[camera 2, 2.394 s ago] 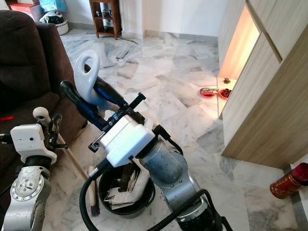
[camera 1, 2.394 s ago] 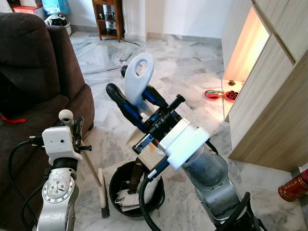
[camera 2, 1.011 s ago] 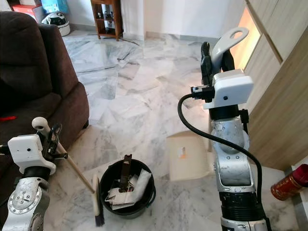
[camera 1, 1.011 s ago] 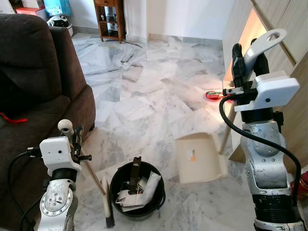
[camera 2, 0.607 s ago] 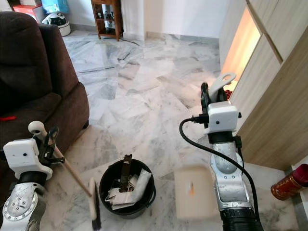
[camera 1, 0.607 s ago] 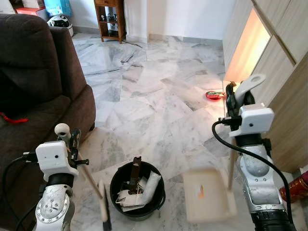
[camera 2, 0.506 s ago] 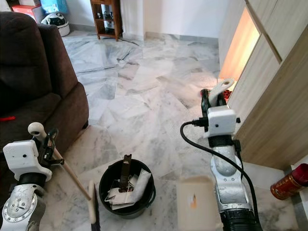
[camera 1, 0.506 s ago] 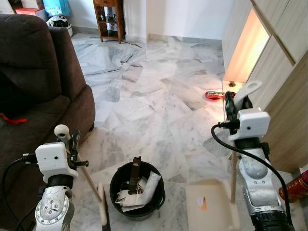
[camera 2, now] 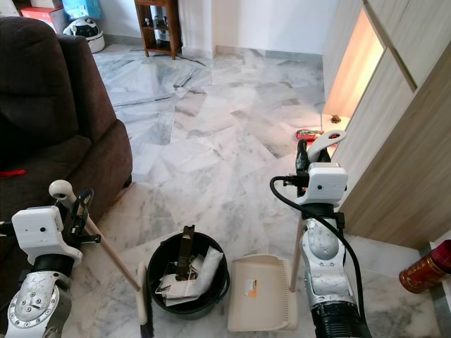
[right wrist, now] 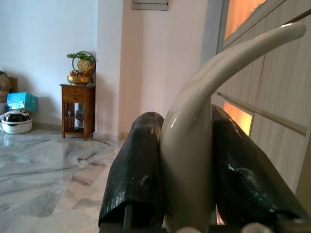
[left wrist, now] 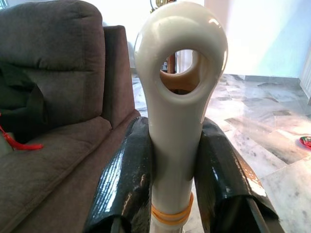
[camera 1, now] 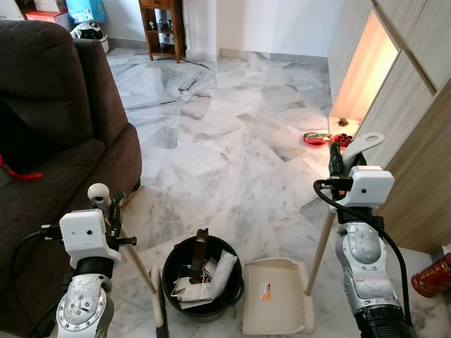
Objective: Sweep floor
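Nearest the robot, the left gripper (left wrist: pixel 175 170) is clamping both black fingers (left wrist: pixel 124 179) on the pale handle of the broom (camera 1: pixel 137 264), whose brush end is resting on the marble floor (camera 1: pixel 211 141) just left of the black bin (camera 1: pixel 203 278); this side is sitting much as it did half a second ago. The right gripper (right wrist: pixel 187 165) is squeezing the curved cream grip of the dustpan (camera 1: pixel 276 303), with a finger pressing on each side of it. Since 0.6 s ago the pan is no longer hanging blurred in the air: it is now lying flat on the floor just right of the bin, its wooden pole slanting up to the right gripper. The bin is holding crumpled paper and a dark upright piece. To the left, the brown sofa (camera 1: pixel 56 120) is standing beside the left arm. Further off, red dishes (camera 1: pixel 317 138) are lying by the lit cabinet (camera 1: pixel 394 120), and a wooden stand (camera 1: pixel 158 28) is standing at the far wall.
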Available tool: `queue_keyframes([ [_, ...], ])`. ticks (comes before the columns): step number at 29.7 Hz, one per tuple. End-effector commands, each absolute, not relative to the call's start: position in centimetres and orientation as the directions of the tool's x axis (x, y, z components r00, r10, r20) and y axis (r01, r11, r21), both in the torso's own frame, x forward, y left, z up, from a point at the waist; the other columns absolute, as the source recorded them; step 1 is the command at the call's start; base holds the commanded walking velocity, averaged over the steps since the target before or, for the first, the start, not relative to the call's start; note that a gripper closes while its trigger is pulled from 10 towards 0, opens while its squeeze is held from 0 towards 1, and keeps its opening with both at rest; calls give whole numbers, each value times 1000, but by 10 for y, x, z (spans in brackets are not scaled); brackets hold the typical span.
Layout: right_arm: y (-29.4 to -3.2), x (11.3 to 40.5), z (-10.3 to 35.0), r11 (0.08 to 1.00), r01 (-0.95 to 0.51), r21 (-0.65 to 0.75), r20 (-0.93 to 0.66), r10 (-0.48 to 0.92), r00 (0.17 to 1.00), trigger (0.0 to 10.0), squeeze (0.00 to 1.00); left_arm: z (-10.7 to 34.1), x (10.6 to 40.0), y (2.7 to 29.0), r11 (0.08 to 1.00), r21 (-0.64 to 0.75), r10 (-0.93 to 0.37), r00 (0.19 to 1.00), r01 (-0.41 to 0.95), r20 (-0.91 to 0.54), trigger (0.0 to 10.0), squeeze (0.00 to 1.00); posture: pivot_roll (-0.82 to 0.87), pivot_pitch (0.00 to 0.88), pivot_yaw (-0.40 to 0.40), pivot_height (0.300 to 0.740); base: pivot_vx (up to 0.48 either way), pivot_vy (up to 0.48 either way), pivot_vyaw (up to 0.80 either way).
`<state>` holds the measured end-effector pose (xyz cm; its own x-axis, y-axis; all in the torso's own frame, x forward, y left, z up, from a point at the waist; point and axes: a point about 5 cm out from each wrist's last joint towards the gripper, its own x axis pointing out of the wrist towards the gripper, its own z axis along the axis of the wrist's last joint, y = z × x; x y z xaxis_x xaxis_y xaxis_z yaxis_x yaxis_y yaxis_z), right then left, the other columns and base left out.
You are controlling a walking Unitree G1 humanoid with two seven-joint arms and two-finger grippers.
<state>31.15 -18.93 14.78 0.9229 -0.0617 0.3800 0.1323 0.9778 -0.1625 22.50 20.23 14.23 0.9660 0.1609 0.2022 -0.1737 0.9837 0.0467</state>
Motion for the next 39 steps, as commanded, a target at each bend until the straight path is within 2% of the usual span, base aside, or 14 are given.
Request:
queue_keyframes([
  [1,-190,313,155,978,132,-164,415,-53,908,10000,0,150,226,201,982,64,159,958,-179,241,10000,0,45,83,14,740,0,0,0],
  [23,-196,314,148,981,87,-172,398,-11,917,10000,0,150,227,200,983,60,151,958,-171,246,10000,0,35,45,7,740,0,0,0],
  [39,-190,313,142,988,45,-146,373,13,928,10000,0,153,230,197,987,60,128,959,-148,252,10000,0,32,46,12,740,-284,0,0],
])
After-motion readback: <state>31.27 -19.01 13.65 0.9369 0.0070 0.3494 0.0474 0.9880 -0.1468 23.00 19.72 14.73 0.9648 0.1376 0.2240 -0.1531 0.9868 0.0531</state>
